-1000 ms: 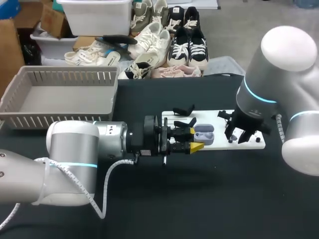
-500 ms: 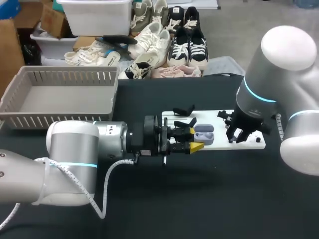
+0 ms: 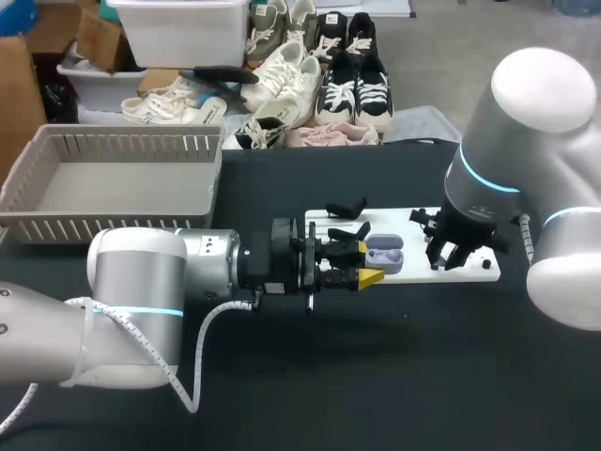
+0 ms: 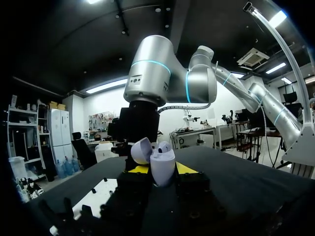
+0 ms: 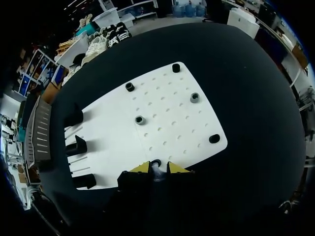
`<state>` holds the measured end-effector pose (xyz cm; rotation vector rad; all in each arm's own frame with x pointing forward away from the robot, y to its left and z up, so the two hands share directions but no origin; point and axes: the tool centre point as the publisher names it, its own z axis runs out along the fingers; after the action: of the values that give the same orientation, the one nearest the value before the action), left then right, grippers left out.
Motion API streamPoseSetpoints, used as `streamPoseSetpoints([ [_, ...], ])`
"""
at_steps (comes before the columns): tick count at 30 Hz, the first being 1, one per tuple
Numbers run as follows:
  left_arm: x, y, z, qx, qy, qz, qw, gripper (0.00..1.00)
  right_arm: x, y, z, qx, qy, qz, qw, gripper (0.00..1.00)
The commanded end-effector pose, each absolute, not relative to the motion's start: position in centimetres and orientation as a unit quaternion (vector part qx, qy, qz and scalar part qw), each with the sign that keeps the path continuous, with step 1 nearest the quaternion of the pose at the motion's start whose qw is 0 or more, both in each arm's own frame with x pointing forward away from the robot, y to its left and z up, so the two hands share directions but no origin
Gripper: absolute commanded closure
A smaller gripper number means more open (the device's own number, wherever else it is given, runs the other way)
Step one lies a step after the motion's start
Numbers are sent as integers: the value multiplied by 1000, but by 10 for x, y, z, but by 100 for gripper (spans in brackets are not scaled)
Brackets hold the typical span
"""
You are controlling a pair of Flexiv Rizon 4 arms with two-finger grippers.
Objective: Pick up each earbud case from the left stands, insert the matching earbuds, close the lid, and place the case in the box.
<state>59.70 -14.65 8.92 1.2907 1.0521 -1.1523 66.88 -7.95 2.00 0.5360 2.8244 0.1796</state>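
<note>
Lavender plastic earbud case (image 4: 162, 166), lid open: where is it?

Mid-frame, clamped in the left gripper (image 3: 367, 263), that arm stretched out level. The right gripper (image 3: 454, 256) points straight down, pinching a small pale earbud (image 5: 156, 170) on the white perforated board (image 5: 167, 128).

Lilac earbud case (image 4: 162, 166), lid open, in left gripper (image 4: 162, 169)

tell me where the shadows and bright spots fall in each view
Head view: a soft shadow lies on the table under the left arm; the right arm carries a highlight. Left wrist view: the earbud case is lit against the dark left gripper. Right wrist view: the white board is brightest, the right gripper shadowed.
</note>
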Motion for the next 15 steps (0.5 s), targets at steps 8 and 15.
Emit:
streamPoseSetpoints([
  [8, 595, -147, 89, 540, 442, -480, 531, 100, 662, -85, 29, 186, 971, 63, 136, 100],
  [15, 595, -147, 89, 540, 442, -480, 531, 100, 658, -86, 38, 184, 970, 63, 142, 100],
])
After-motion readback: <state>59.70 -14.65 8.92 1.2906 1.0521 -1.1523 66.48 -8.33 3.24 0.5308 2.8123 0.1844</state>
